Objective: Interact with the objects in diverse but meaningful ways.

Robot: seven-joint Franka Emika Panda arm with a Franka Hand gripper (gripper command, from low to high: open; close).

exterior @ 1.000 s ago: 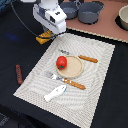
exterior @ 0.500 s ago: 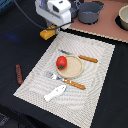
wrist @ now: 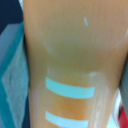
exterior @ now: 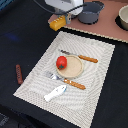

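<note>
The tomato (exterior: 61, 62) sits on a round plate (exterior: 73, 68) in the middle of the mat (exterior: 95, 60). The fish (exterior: 55, 92) lies near the mat's front edge, the sausage (exterior: 19, 73) off the mat on the dark counter (exterior: 20, 40). The bread block (exterior: 58, 22) is at the counter's far edge, under the arm (exterior: 62, 5); the hand is gripping it.

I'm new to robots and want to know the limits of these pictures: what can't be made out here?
- The arm: in the exterior view the arm's white body is cut by the top edge, so its upper part can't be seen.
- Wrist view: a blurred orange surface fills the picture; it is the bread block, too close to show its whole shape.
- Grey pot: cut by the exterior view's top edge.
- Yellow-orange block: the arm holds it, and its far side cannot be seen.
</note>
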